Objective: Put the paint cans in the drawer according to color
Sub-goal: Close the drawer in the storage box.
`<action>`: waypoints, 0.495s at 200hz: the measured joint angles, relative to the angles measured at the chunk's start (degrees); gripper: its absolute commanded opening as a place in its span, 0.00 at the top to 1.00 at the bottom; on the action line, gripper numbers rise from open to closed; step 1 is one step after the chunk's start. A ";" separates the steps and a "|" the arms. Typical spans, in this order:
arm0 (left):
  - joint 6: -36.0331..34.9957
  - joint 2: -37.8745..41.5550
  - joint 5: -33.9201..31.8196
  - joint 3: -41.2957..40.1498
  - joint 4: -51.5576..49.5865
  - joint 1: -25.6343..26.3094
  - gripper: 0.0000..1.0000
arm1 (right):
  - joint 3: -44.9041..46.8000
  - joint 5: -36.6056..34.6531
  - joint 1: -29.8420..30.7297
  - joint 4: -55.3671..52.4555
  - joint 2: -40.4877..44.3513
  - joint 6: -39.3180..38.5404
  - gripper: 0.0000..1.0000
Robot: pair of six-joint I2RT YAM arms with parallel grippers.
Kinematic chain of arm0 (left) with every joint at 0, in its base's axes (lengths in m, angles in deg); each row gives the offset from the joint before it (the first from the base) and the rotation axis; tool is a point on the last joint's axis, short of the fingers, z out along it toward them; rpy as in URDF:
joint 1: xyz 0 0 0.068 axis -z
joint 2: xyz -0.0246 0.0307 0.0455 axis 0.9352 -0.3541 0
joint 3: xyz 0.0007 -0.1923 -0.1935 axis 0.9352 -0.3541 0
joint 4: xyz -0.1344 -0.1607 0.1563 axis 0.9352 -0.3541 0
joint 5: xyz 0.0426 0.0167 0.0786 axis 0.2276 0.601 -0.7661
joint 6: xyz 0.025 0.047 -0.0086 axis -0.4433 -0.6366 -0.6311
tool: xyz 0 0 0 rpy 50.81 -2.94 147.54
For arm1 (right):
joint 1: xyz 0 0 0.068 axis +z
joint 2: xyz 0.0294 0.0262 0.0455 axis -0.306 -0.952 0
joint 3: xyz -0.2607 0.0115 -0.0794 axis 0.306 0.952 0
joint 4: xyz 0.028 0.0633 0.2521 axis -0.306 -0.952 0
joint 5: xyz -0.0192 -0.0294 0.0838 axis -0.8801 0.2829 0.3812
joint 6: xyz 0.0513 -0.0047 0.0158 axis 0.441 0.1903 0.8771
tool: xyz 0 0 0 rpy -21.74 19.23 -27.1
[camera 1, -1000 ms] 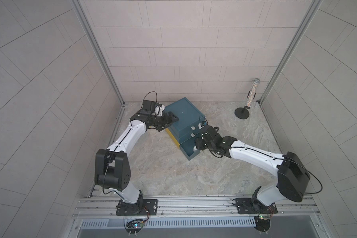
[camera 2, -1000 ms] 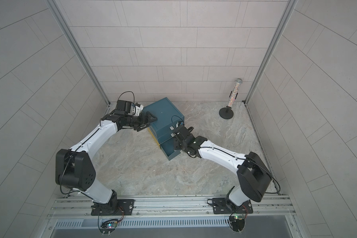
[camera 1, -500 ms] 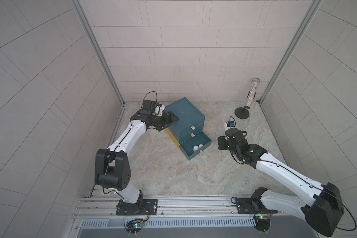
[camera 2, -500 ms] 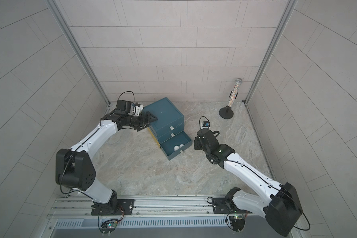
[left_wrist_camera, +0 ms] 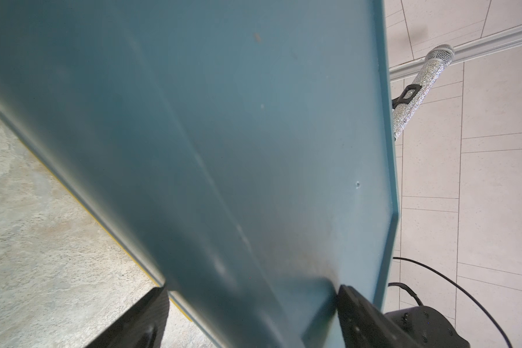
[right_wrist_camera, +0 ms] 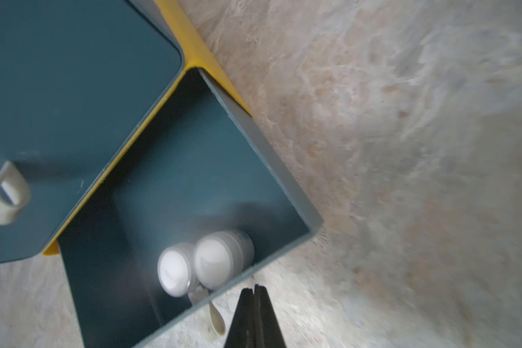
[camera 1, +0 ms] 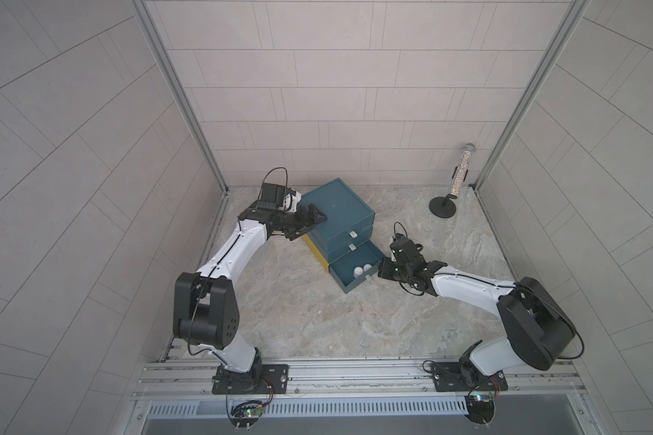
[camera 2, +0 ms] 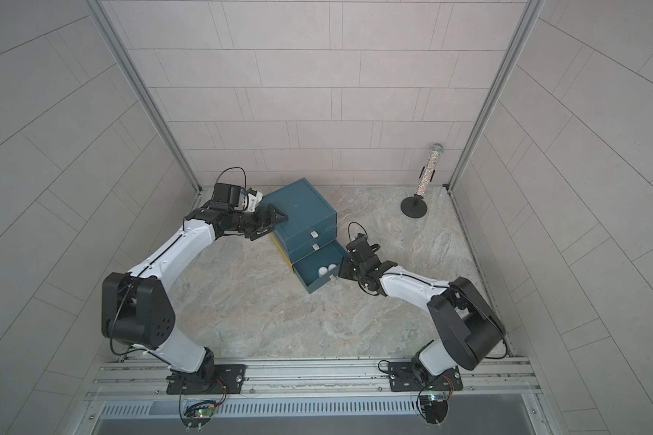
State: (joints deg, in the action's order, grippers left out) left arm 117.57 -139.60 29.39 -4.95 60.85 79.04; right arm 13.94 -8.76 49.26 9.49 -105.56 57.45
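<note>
Right gripper (right_wrist_camera: pixel 255 289), jaws together and empty, hovers just outside the open bottom drawer (right_wrist_camera: pixel 271 150), near its front. Two white paint cans (right_wrist_camera: pixel 220 259) sit touching inside. Left gripper (camera 1: pixel 310 223) straddles the cabinet (camera 1: pixel 336 211) at its far-left corner, jaws apart. The shut upper drawers (camera 1: pixel 338 238) hide their contents.

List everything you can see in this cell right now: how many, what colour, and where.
Teal three-drawer cabinet: one, teal, yellow base edge, mid-table.
Bottom drawer: one, teal, open.
Small round white-capped paint cans: two, white, side by side in bottom drawer.
Tall glittery tube on black stand: one, silvery, far right corner.
Marbled stone table: one, beige-grey.
Left gripper: one, black, jaws wide astride cabinet's corner.
Right gripper: one, black, shut, beside open drawer's front.
</note>
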 measured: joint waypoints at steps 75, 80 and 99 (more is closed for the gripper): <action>0.00 0.00 -0.24 0.07 -0.07 0.15 0.07 | 2.78 6.19 0.00 24.92 -11.82 13.35 1.00; 0.00 0.00 -0.33 0.11 -0.11 0.22 0.07 | 2.89 6.54 0.00 27.15 -12.79 14.51 1.00; 0.00 0.00 -0.63 0.24 -0.24 0.33 0.07 | 2.89 7.50 0.00 34.14 -16.26 18.18 1.00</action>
State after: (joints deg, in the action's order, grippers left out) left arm 117.57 -139.60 28.76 -4.71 60.61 79.37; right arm 16.82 -1.26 49.26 43.63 -121.82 75.63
